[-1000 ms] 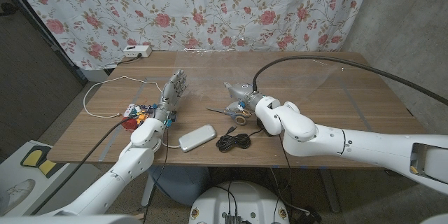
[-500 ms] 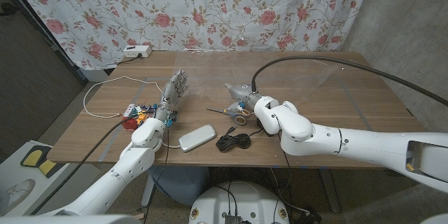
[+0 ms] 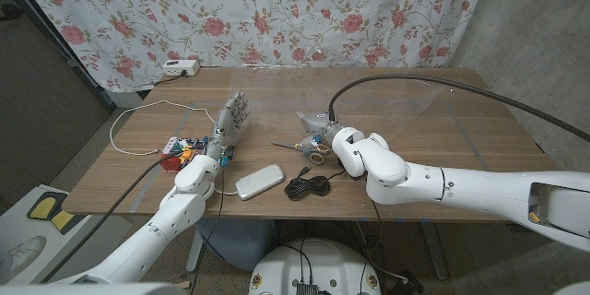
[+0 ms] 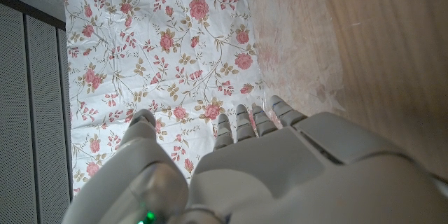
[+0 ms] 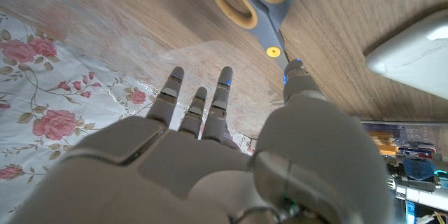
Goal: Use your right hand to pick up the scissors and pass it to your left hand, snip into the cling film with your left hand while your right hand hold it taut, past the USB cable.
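Head view: the right hand [image 3: 316,129] hovers at the scissors [image 3: 304,148], which lie on the wooden table [image 3: 442,120] near its middle, just behind the coiled black USB cable [image 3: 309,185]. Whether the hand touches them cannot be told here. The left hand [image 3: 230,116] stands upright, fingers extended and empty, beside a small multicoloured item [image 3: 180,151]. A grey power bank [image 3: 259,182] lies next to the cable.

Left wrist view: the left hand [image 4: 266,161] grasps nothing (fingers straight). Cling film [image 4: 294,49] covers the tabletop ahead.

Right wrist view: the right hand [image 5: 210,147] is released, fingers spread over the cling film [image 5: 126,35]; the scissors [image 5: 262,7] lie just beyond the fingertips [image 5: 225,74], not grasped.
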Action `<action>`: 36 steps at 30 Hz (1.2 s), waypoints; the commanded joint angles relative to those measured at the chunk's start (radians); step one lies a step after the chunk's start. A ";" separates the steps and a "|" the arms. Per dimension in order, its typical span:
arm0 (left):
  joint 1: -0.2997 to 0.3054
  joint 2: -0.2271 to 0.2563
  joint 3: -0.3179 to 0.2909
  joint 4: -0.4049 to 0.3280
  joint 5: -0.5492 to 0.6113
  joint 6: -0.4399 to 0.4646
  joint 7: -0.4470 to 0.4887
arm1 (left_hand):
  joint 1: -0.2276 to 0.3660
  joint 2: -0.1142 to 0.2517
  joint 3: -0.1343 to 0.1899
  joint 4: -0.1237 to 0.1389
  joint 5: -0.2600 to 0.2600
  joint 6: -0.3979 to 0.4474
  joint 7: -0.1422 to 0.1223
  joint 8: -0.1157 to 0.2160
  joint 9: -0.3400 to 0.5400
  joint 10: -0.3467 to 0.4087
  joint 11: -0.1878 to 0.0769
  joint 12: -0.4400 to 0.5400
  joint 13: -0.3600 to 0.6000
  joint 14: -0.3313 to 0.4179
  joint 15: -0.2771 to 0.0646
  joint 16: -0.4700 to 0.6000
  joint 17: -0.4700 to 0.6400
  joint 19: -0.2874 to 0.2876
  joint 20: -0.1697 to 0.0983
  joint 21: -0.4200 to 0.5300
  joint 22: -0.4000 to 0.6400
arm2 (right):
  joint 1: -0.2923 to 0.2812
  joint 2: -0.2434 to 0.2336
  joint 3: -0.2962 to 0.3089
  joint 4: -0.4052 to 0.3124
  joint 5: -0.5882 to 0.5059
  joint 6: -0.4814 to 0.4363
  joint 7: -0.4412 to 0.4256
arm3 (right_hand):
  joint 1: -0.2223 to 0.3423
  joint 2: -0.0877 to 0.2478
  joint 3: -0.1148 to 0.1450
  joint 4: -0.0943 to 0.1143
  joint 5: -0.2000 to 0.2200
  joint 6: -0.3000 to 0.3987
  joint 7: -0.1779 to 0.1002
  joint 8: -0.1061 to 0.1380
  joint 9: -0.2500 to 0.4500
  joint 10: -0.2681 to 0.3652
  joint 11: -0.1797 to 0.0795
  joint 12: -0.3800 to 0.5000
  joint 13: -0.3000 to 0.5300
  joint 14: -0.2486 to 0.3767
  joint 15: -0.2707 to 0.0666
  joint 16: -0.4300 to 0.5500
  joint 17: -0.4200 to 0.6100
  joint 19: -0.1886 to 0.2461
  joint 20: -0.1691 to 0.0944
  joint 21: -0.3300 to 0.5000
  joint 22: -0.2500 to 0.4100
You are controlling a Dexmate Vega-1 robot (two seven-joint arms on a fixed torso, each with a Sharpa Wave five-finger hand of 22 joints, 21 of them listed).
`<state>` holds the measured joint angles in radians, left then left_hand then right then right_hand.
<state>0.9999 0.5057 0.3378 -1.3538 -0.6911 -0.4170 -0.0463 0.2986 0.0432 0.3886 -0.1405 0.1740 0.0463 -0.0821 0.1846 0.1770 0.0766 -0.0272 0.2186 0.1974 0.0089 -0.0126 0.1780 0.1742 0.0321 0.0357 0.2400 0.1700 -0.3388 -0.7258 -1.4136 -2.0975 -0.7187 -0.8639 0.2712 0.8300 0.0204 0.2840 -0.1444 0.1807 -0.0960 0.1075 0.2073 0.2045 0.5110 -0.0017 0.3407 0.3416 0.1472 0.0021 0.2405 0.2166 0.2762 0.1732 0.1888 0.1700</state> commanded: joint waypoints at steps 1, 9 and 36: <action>-0.002 -0.003 0.002 0.002 0.003 -0.002 0.003 | -0.002 0.007 -0.001 0.000 0.004 0.008 -0.006 0.003 0.002 0.001 0.006 -0.001 0.003 0.001 -0.006 0.006 0.002 0.010 0.003 -0.004 0.005 | 0.005 0.021 -0.020 0.024 -0.024 -0.022 -0.007 | -0.015 0.002 -0.001 0.010 -0.002 0.019 0.007 0.008 0.003 0.045 0.001 0.021 0.006 0.037 0.002 0.018 0.007 0.014 0.008 0.009 0.003; -0.005 -0.004 0.005 0.003 0.006 0.001 0.003 | -0.002 0.008 0.000 0.000 0.004 0.007 -0.006 0.003 0.002 0.003 0.003 -0.001 0.003 0.001 -0.007 0.006 0.002 0.012 0.002 -0.007 0.005 | 0.015 0.032 -0.033 0.045 -0.023 -0.012 0.001 | -0.016 0.003 -0.002 0.008 0.000 0.022 0.010 0.008 0.003 0.057 -0.009 0.026 0.008 0.045 -0.004 0.021 0.008 0.015 0.013 0.008 0.003; -0.010 -0.004 0.006 0.002 0.003 0.004 -0.001 | 0.000 0.009 0.000 -0.001 0.003 0.010 -0.005 0.003 0.002 0.003 0.002 -0.001 0.003 0.002 -0.007 0.006 0.002 0.016 0.001 -0.015 0.005 | 0.022 0.072 -0.047 0.100 -0.001 0.000 0.008 | 0.016 0.013 0.011 -0.009 0.003 -0.047 0.014 -0.016 0.003 0.026 -0.008 0.012 0.012 0.027 -0.008 0.011 0.009 0.012 0.012 0.005 0.002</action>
<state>0.9947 0.5018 0.3422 -1.3531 -0.6858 -0.4171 -0.0427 0.2987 0.0432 0.3887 -0.1405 0.1740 0.0519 -0.0875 0.1846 0.1770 0.0767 -0.0269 0.2185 0.1974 0.0089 -0.0125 0.1781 0.1742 0.0395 0.0392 0.2284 0.1700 -0.3218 -0.6743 -1.4516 -2.0235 -0.7255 -0.8659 0.2726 0.8360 0.0331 0.2889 -0.1492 0.1807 -0.1309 0.1196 0.1934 0.2048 0.5385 -0.0021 0.3544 0.3519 0.1771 0.0003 0.2555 0.2209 0.2815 0.1859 0.1925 0.1699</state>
